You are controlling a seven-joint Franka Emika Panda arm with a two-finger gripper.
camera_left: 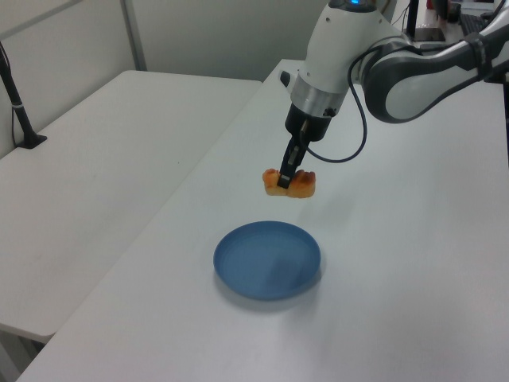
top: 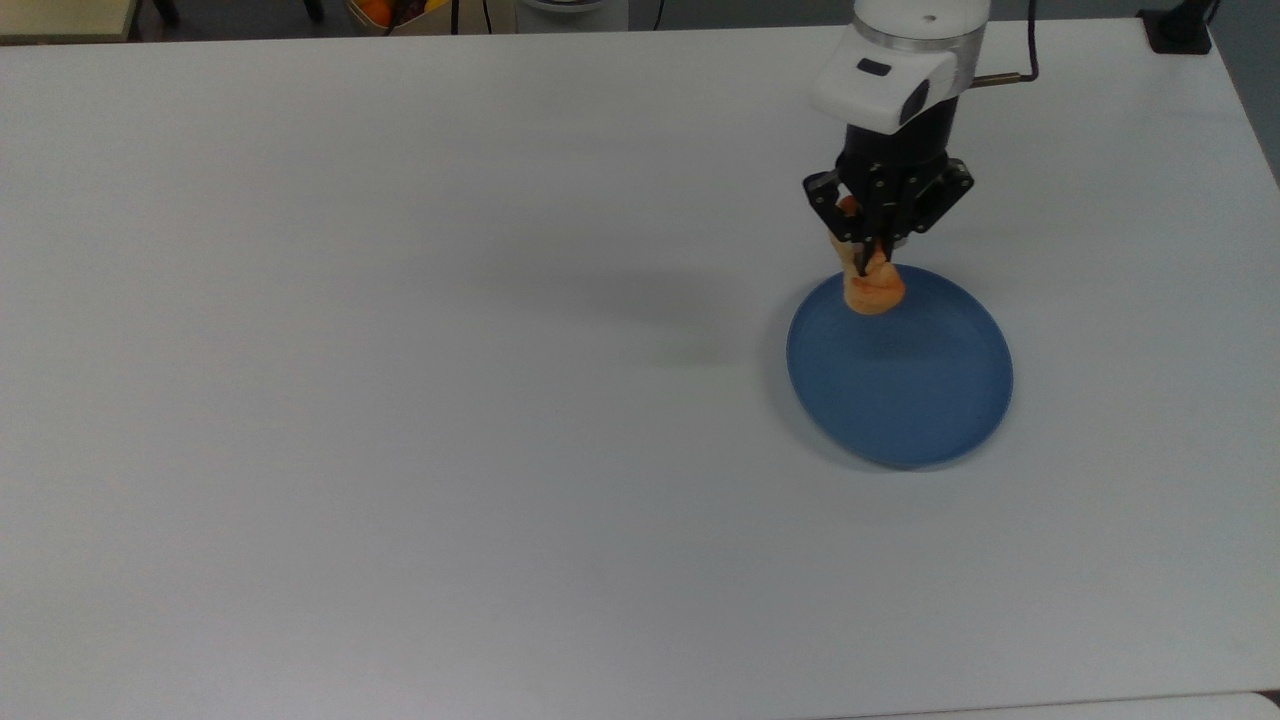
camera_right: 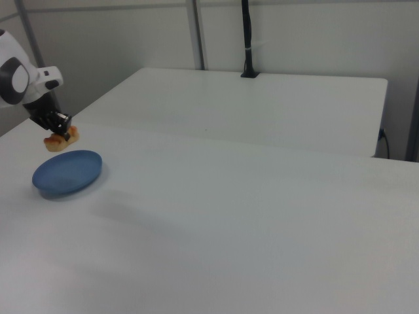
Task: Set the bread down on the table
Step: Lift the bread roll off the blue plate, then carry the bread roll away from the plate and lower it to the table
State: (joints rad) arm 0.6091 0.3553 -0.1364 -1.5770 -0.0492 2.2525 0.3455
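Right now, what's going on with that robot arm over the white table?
The arm's gripper is shut on the bread and holds it in the air, clear of the blue plate. In the left view the bread hangs above the table just past the plate's far rim. The plate has nothing on it. The bread has not yet been set down on the table.
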